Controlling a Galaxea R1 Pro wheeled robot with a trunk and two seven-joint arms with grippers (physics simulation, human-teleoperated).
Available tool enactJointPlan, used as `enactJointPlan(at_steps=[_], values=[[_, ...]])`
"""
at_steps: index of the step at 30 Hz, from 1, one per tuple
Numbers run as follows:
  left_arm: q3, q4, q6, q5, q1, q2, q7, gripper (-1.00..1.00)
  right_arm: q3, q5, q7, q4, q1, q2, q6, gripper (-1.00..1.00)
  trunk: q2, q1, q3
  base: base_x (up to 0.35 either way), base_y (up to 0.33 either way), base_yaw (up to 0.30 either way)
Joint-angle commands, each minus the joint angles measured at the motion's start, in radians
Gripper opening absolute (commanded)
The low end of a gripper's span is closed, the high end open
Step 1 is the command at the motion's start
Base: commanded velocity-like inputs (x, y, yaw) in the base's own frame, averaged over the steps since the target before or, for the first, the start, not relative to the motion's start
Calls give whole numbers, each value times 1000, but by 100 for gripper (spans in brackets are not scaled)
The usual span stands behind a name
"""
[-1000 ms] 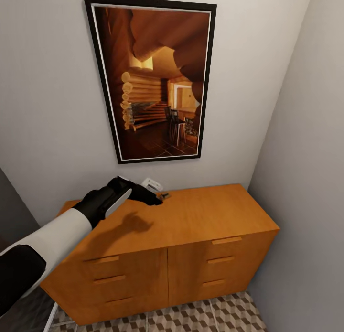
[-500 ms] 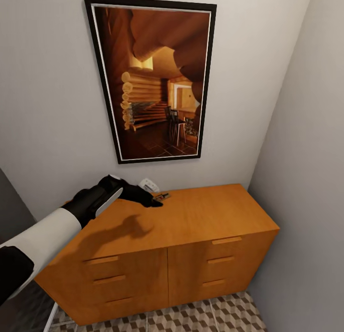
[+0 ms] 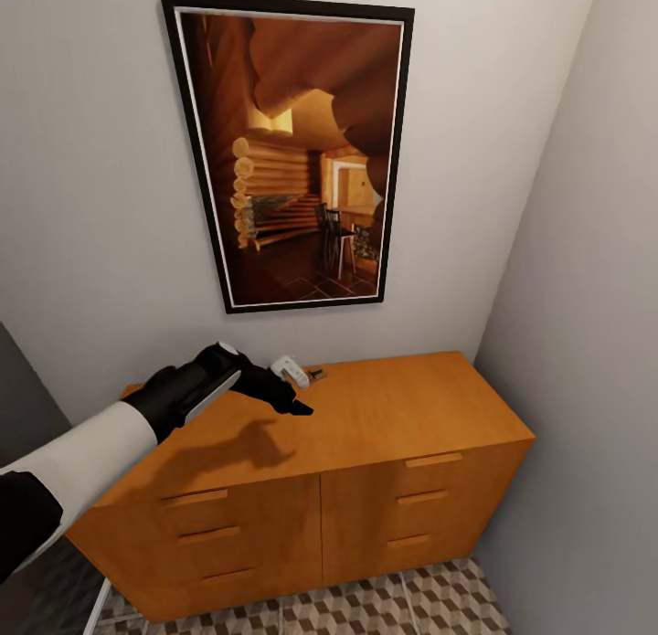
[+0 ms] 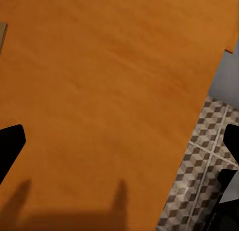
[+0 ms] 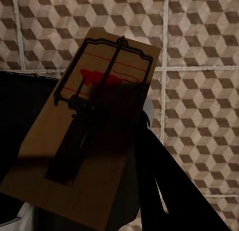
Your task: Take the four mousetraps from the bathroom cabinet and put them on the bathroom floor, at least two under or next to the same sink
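Observation:
One mousetrap (image 3: 315, 375) lies on the cabinet (image 3: 411, 416) top, at the back by the wall. My left gripper (image 3: 294, 403) hovers just in front of it, above the orange-brown top. In the left wrist view the left gripper (image 4: 119, 141) is open, its fingers (image 4: 10, 146) wide apart with bare wood between them, and a tan corner (image 4: 2, 35) shows at the picture's edge. My right gripper (image 5: 127, 161) is shut on another mousetrap (image 5: 107, 86), a tan board with a dark spring and a red mark, held over the cube-patterned bathroom floor (image 5: 199, 66). The bathroom sink is out of view.
A large framed picture (image 3: 292, 151) hangs on the wall above the cabinet. A grey side wall (image 3: 585, 343) closes in at the right. The cabinet front has several drawers with bar handles (image 3: 434, 459). Patterned floor (image 3: 393, 603) shows below it.
My left gripper has dropped lower and come slightly forward, away from the mousetrap at the back of the cabinet top. That mousetrap has stayed in place.

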Motion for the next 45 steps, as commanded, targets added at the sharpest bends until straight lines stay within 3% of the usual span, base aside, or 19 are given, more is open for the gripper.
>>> enactJointPlan(at_steps=[1, 21, 27, 34, 39, 41, 45], values=[[-5, -1, 6, 8, -2, 1, 2, 100, 5, -6, 2, 1, -1, 0, -4, -100, -2, 1, -2, 0, 0, 0], [-12, 8, 3, 0, -1, 2, 2, 100, 5, -6, 1, 1, -1, 7, -4, -100, -2, 1, -2, 80, 31, 0], [-13, 14, -52, 0, -1, 1, 2, 100, 5, -6, 1, 1, -1, 7, -4, -100, -2, 1, -2, 14, 5, 0], [-18, 91, -85, 0, -2, -9, 2, 100, 5, -6, 2, 1, -1, 7, -4, -100, -2, 1, -2, 1, 0, 0], [-15, 113, -161, 0, -1, -14, 2, 100, 5, -6, 2, 1, -1, 9, -5, -100, -2, 1, -2, 0, 0, 0], [-12, 131, -186, 0, -1, -19, 4, 100, 5, -6, 2, 1, -1, 9, -5, -100, -2, 1, -2, 0, 0, 0], [-9, 219, -207, 0, -1, -71, 8, 100, 5, -6, 2, 1, -1, 9, -5, -100, -2, 1, -2, 0, 0, 0]])
